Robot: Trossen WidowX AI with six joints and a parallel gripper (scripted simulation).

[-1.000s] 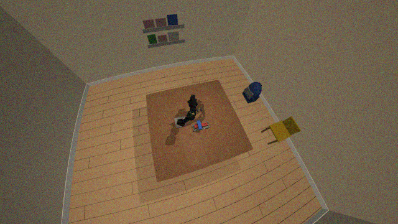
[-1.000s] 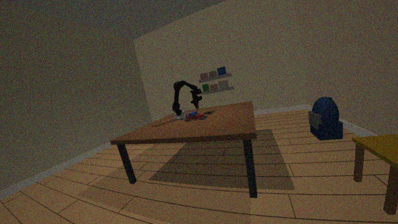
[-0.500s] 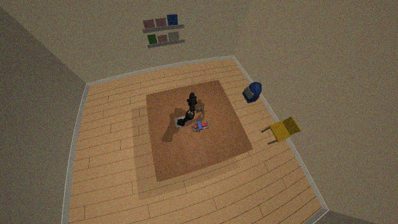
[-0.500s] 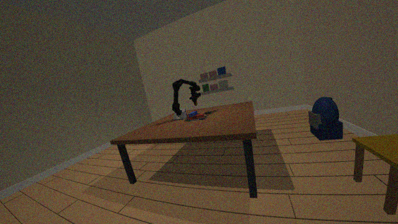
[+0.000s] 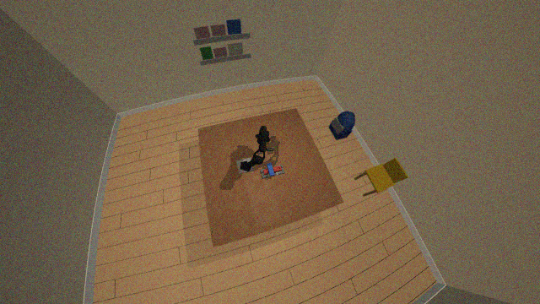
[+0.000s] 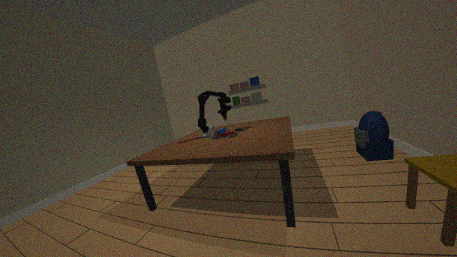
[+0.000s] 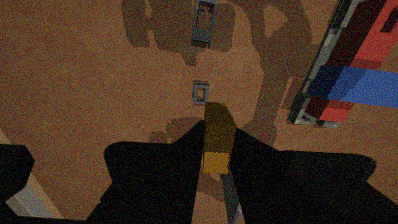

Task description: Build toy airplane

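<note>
My gripper (image 7: 213, 125) (image 6: 224, 115) is shut on the yellow tail fin (image 7: 218, 125) and holds it high above the table, the fin sticking out beyond the fingertips. The grey jig (image 7: 320, 60) (image 5: 279, 174) lies to the right in the wrist view. In it lies the red fuselage (image 7: 380, 42) (image 5: 277, 170) (image 6: 228, 134), with the blue wing (image 7: 360, 85) (image 5: 270, 167) (image 6: 221, 130) lying across it. The fuselage's tail socket is visible. The gripper is off to the side of the jig, not over it.
Two small grey stands (image 7: 204, 22) (image 7: 201, 93) sit on the brown table (image 5: 270, 211) (image 6: 257, 143) below the gripper. The arm's base (image 5: 245, 165) stands beside the jig. A blue backpack (image 6: 373, 135) and a yellow stool (image 5: 385, 175) are on the floor, far off.
</note>
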